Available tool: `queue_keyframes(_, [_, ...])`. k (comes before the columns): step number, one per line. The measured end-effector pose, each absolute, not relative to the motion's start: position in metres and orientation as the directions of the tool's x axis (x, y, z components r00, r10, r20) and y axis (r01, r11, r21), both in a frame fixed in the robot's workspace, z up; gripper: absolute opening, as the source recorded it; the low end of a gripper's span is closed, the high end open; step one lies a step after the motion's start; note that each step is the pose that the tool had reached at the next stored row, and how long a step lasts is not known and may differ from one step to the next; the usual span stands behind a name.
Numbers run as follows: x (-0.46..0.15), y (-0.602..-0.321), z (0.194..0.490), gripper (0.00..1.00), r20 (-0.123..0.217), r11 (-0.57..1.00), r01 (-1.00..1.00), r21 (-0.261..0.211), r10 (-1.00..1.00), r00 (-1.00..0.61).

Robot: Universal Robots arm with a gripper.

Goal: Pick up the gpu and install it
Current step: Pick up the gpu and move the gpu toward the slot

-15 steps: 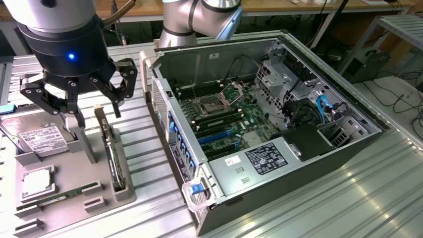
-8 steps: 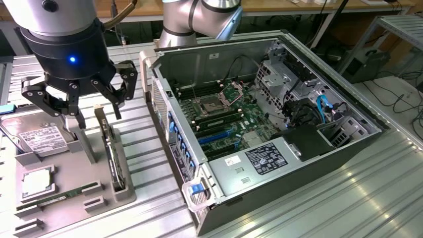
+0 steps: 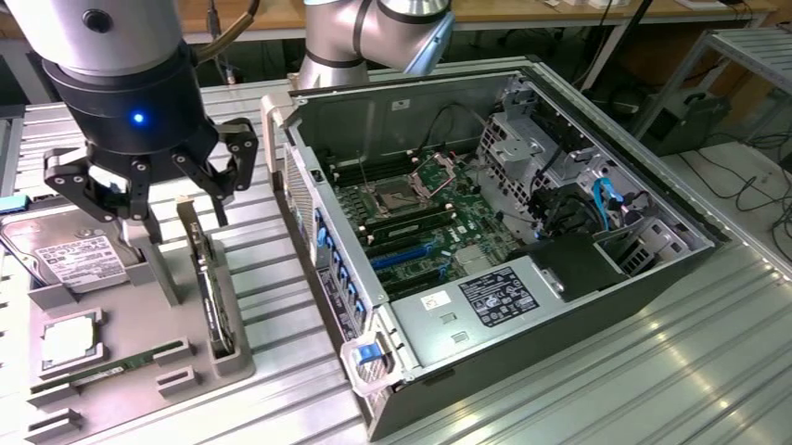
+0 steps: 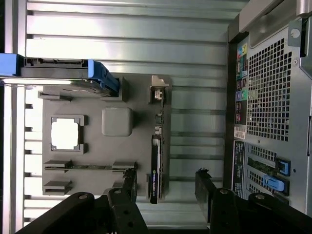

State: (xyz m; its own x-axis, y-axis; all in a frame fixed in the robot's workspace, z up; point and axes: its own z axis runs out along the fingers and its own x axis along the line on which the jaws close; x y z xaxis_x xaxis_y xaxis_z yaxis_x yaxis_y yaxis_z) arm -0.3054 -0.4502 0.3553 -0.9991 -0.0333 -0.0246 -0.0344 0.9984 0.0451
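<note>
Exterior view: the gripper (image 3: 155,209) hangs over the grey fixture tray (image 3: 148,315) on the exterior view's left, with its fingers spread wide and nothing between them. The gpu (image 3: 210,297) stands on its edge in a slot along the tray's side nearest the PC case (image 3: 495,232), just below the gripper and not touched. A hard drive (image 3: 74,255) with a white label, a CPU (image 3: 69,338) and a RAM stick (image 3: 111,366) sit in the tray's other pockets. The case lies open with its motherboard exposed, and the blue expansion slots (image 3: 402,255) look free — no card seated there as far as I can tell.

Wrist view: looking straight down, the gripper (image 4: 165,178) has its two dark fingertips (image 4: 129,178) either side of the gpu (image 4: 155,161), which shows as a thin dark strip with its metal bracket at the far end. The fingers are clear of the card on both sides, and one sits closer to it than the other. The tray (image 4: 97,146) and the case's perforated rear panel (image 4: 273,97) flank it.

Step in hand, as I judge it: the approach for the pick — lined up above the card, grasp not made, install not begun. A clean grasp calls for centring over the thin edge, coming down straight, and closing on the flat faces without knocking the card in its slot.
</note>
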Motion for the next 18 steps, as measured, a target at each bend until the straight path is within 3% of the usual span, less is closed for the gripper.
queue_keyframes(18, [-0.3055,-0.4502,0.3477,0.60,-0.025,0.998,-0.034,0.045,-0.033,-0.999])
